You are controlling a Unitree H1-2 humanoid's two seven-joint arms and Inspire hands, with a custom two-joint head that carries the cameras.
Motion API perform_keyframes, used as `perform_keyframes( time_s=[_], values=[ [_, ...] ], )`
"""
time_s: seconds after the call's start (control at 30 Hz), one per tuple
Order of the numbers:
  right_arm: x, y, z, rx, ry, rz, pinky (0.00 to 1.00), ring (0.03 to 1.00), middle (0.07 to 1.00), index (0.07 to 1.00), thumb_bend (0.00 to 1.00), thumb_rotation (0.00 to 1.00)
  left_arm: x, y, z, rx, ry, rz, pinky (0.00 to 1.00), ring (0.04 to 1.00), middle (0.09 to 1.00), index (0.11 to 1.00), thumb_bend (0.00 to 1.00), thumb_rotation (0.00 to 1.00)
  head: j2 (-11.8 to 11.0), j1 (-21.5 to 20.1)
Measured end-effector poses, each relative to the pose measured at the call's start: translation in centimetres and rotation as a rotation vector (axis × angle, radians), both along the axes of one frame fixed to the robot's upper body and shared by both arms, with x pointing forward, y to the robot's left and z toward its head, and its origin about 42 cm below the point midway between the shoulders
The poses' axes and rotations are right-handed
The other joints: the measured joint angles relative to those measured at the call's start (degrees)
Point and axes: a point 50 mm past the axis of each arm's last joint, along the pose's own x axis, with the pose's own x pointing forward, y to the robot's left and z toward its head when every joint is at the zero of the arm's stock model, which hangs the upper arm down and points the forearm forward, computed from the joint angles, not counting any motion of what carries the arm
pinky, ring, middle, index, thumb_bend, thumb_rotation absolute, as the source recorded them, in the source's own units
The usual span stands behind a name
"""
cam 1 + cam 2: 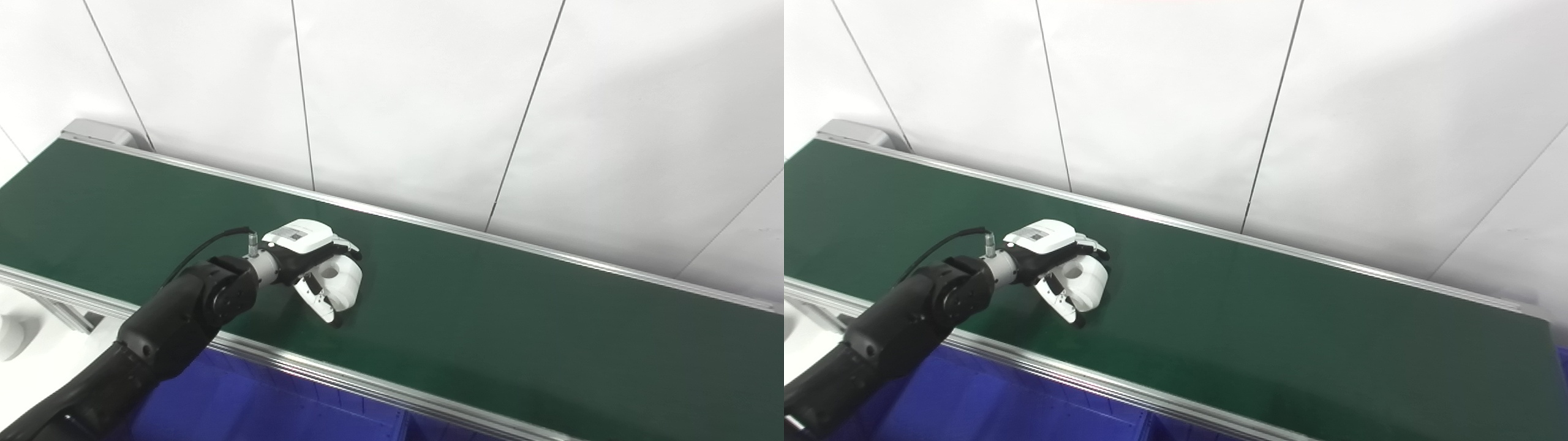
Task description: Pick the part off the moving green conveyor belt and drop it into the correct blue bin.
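White wall panels (416, 92) fill the background, dark seams (303, 92) running down between them. Over at nine o'clock, a white rounded object (15, 331) sits partly cut off.

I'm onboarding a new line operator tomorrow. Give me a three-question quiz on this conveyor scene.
1. True or false: the left hand is closed around a white part over the green belt.
2. Where does the blue bin lie? A) beyond the belt, by the wall B) below the belt's near rail
3. Fill in: the right hand is ____.

Key: 1 true; 2 B; 3 out of view
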Motion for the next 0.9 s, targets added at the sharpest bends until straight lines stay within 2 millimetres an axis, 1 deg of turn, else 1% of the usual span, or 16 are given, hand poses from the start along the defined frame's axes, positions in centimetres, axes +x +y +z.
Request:
perform_keyframes(
  time_s=[0.07,0.1,0.13,0.2,0.23,0.27,0.3,0.4,0.47,0.53,0.63,0.73,0.8,0.9],
  values=[
    [-0.1,0.0,0.1,0.0,0.0,-0.001,1.0,0.979,1.0,1.0,0.87,1.0,0.0,0.0,-0.2,0.001,-0.018,0.003,0.68,0.725,0.748,0.724,0.86,0.19,0.18,0.0],
    [-0.1,0.0,0.2,0.0,-0.002,-0.001,1.0,0.979,1.0,1.0,0.87,1.0,0.1,0.1,-0.3,-0.004,-0.028,0.003,0.63,0.673,0.706,0.683,0.85,0.15,0.26,-0.17],
    [-0.1,0.1,0.2,0.001,-0.005,0.0,1.0,0.978,1.0,1.0,0.87,1.0,0.1,0.2,-0.4,-0.013,-0.046,0.006,0.57,0.603,0.643,0.62,0.83,0.08,0.26,-0.17],
    [0.0,0.1,0.5,0.001,-0.013,0.001,1.0,0.978,1.0,1.0,0.87,1.0,0.2,0.5,-0.7,-0.043,-0.079,0.015,0.55,0.578,0.62,0.596,0.81,0.06,0.35,-0.17],
    [0.0,0.1,0.5,0.001,-0.014,0.001,1.0,0.977,1.0,1.0,0.88,1.0,0.3,0.7,-0.8,-0.078,-0.087,0.027,0.48,0.518,0.559,0.54,0.67,0.03,0.35,-0.26],
    [0.0,0.1,0.5,0.001,-0.014,0.001,1.0,0.977,1.0,1.0,0.88,1.0,0.3,0.8,-1.1,-0.116,-0.092,0.045,0.43,0.48,0.521,0.506,0.58,0.01,0.35,-0.26],
    [0.0,0.1,0.5,0.0,-0.014,0.002,1.0,0.977,1.0,1.0,0.88,1.0,0.3,0.9,-1.3,-0.176,-0.092,0.079,0.41,0.463,0.508,0.494,0.55,0.01,0.35,-0.26],
    [0.0,0.2,0.5,0.001,-0.013,0.001,1.0,0.977,1.0,1.0,0.88,1.0,-0.4,0.4,-2.1,-0.402,-0.072,0.193,0.38,0.444,0.494,0.482,0.52,0.0,0.62,-0.35],
    [0.0,0.2,0.5,0.002,-0.013,0.001,1.0,0.976,1.0,1.0,0.88,1.0,-1.2,-0.6,-3.1,-0.552,-0.041,0.275,0.38,0.441,0.486,0.486,0.52,0.0,0.7,-0.53],
    [0.0,0.2,0.5,0.002,-0.014,0.001,1.0,0.976,1.0,1.0,0.87,1.0,-1.8,-1.6,-3.9,-0.652,-0.043,0.323,0.37,0.423,0.472,0.493,0.52,0.0,0.7,-0.53],
    [0.0,0.3,0.6,-0.001,-0.014,0.004,1.0,0.976,1.0,1.0,0.88,1.0,-2.4,-2.4,-4.5,-0.723,-0.042,0.358,0.34,0.401,0.454,0.503,0.52,0.0,0.7,-0.53],
    [0.0,0.3,0.6,-0.001,-0.014,0.004,1.0,0.98,1.0,1.0,0.87,1.0,-2.8,-2.7,-4.8,-0.748,-0.048,0.373,0.34,0.394,0.449,0.505,0.52,0.0,0.79,-0.61],
    [0.0,0.5,0.6,0.002,-0.014,0.004,1.0,0.982,1.0,1.0,0.88,1.0,-2.9,-2.7,-4.7,-0.753,-0.049,0.372,0.34,0.396,0.449,0.505,0.52,0.0,0.79,-0.61],
    [0.0,0.7,0.6,0.001,-0.012,0.004,1.0,0.984,1.0,1.0,0.9,1.0,-3.4,-2.8,-4.1,-0.768,-0.064,0.36,0.35,0.408,0.455,0.502,0.52,0.0,1.32,-0.35]
  ],
)
